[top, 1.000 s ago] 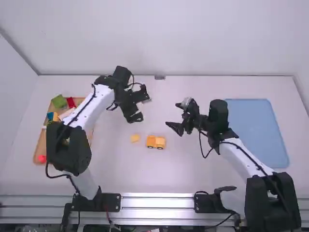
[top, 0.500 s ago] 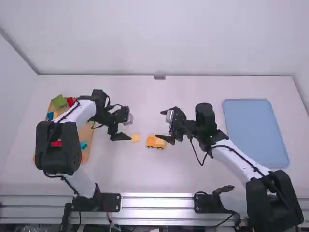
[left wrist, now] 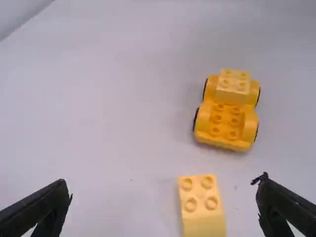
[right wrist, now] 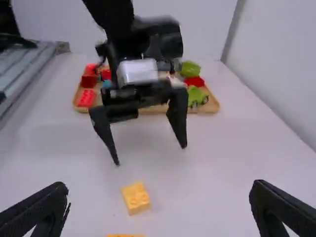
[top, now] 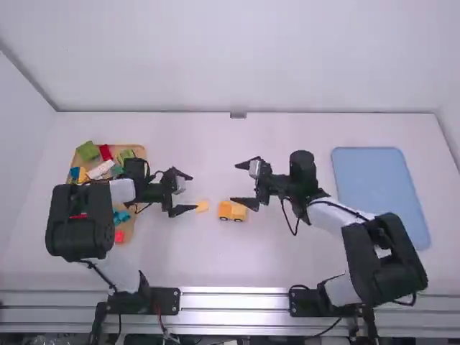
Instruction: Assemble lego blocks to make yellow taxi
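Picking up the loose yellow block, just left of centre in the high view, seems the step in hand. It lies on the table, beside the wheeled yellow car. The left tool is open and empty, and so is the right tool. Best to centre the left one on the block, grip its sides squarely below the studs, and avoid nudging the car.
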{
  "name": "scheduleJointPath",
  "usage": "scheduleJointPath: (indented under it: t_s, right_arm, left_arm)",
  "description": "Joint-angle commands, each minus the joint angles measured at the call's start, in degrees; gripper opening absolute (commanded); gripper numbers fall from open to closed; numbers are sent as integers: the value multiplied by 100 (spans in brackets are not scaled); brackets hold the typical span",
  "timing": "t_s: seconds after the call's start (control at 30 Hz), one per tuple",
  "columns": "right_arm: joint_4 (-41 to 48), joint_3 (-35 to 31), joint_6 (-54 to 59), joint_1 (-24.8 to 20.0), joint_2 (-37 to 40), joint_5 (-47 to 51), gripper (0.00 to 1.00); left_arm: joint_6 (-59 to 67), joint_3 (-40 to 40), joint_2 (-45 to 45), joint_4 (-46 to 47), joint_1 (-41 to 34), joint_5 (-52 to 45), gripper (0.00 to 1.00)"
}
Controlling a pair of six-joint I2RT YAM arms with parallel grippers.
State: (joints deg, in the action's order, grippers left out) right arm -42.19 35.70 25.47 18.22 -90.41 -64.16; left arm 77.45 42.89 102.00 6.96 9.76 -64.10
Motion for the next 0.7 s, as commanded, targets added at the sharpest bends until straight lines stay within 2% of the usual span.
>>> scheduleJointPath:
  t_s: [0.0, 0.27, 0.3, 0.4, 0.47, 0.67]
  right_arm:
    - [-341, -11, -634, -103, 0, -907, 98]
    - [-260, -11, -570, -42, -15, -435, 98]
    - [-262, -11, -551, -20, -15, -431, 98]
    - [-245, -11, -619, -22, -15, -302, 98]
    - [-243, -11, -616, -22, -15, -313, 98]
    - [-240, -11, -619, -20, -15, -328, 98]
  left_arm:
    - [-396, -238, -9, -122, 42, -177, 99]
    - [-428, -750, 85, -822, -170, 221, 99]
    - [-518, -850, 111, -1073, -260, 468, 94]
    - [-1060, -1036, 157, -1657, -396, 680, 91]
    - [-1228, -1078, 251, -1980, -426, 682, 84]
    - [-1421, -1001, 603, -2221, -376, 654, 75]
